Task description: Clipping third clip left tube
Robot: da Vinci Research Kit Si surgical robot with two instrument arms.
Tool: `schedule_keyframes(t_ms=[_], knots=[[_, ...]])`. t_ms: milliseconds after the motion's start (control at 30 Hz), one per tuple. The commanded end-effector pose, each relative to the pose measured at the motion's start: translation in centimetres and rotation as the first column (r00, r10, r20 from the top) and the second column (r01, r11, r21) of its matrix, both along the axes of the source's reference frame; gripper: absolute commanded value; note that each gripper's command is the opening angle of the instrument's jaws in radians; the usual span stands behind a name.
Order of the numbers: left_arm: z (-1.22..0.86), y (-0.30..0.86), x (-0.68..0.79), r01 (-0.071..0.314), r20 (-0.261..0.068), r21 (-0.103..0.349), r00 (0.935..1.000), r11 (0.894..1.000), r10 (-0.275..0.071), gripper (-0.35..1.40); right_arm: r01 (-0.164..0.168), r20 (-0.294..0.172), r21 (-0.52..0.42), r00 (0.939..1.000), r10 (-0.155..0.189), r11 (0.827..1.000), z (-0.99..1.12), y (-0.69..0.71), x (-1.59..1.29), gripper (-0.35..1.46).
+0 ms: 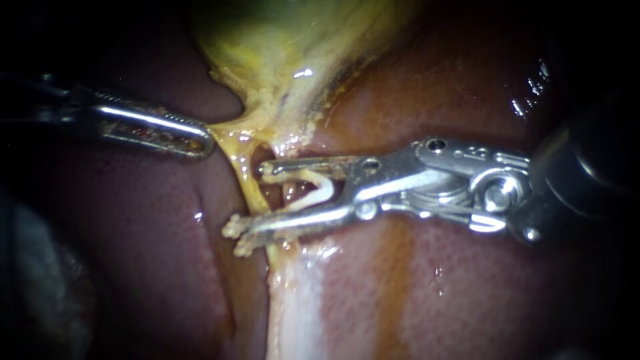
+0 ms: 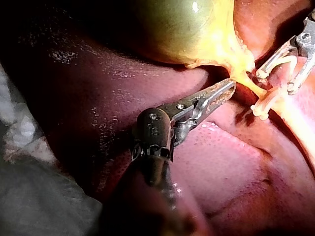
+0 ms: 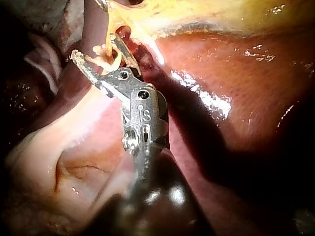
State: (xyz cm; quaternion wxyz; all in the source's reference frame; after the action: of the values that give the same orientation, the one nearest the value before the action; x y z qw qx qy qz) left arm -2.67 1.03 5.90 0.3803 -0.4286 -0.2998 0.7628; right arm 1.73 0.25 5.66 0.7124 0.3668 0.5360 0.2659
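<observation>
The left tube (image 1: 245, 187) is a thin yellow strand that runs down from the gallbladder (image 1: 287, 40). My right instrument (image 1: 252, 199) comes in from the right. Its jaws stand wide apart with a white clip (image 1: 313, 190) seated between them, touching both. The tube crosses the mouth of these jaws at their tips. In the right wrist view the clip (image 3: 106, 56) shows in the same spread jaws (image 3: 93, 45). My left instrument (image 1: 203, 141) holds yellow tissue at the gallbladder's neck and draws it to the left; its jaws (image 2: 229, 85) lie together on it.
Dark red liver (image 1: 467, 280) surrounds the site. A pale whitish band (image 1: 293, 300) runs down from under the tube. A second, reddish strand (image 1: 290, 195) lies just right of the left tube, inside the jaws. Grey gauze (image 2: 29, 147) lies beside the left shaft.
</observation>
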Motion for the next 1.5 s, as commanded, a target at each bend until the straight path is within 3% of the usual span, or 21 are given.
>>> schedule_keyframes(t_ms=[33, 367, 567, 700, 967, 1367, 1500], knots=[[0.00, 0.00, 0.00, 0.000, 0.000, 0.000, 1.0000, 1.000, 0.000, -0.35, 0.001, 0.004, 0.009, 1.0000, -0.001, 1.000, 0.06, 0.01, -0.03, 0.47], [0.00, 0.00, 0.00, 0.000, 0.000, 0.000, 1.0000, 1.000, 0.000, -0.35, -0.012, 0.027, 0.072, 0.9996, 0.010, 0.997, 0.44, 0.00, -0.10, 0.46], [0.01, -0.01, 0.00, 0.003, -0.002, -0.002, 1.0000, 1.000, -0.003, -0.35, -0.019, 0.035, 0.090, 0.9993, 0.015, 0.996, 0.53, -0.02, -0.05, 0.46], [0.01, -0.01, 0.00, 0.003, -0.002, -0.002, 1.0000, 1.000, -0.003, -0.35, -0.019, 0.036, 0.091, 0.9992, 0.016, 0.996, 0.54, 0.00, 0.08, 0.46], [0.01, -0.01, -0.01, 0.003, -0.002, -0.002, 1.0000, 1.000, -0.003, -0.35, -0.009, -0.008, 0.125, 0.9999, 0.010, 0.992, 0.53, 0.01, 0.32, 0.46], [0.02, -0.01, -0.02, 0.002, -0.001, -0.001, 1.0000, 1.000, -0.002, -0.35, -0.043, -0.058, 0.172, 0.9969, 0.054, 0.984, 0.49, 0.04, 0.57, 0.46], [0.02, -0.01, -0.02, 0.001, -0.001, -0.002, 1.0000, 1.000, -0.001, -0.35, -0.031, -0.091, 0.185, 0.9947, 0.049, 0.982, 0.38, 0.06, 0.58, 0.46]])
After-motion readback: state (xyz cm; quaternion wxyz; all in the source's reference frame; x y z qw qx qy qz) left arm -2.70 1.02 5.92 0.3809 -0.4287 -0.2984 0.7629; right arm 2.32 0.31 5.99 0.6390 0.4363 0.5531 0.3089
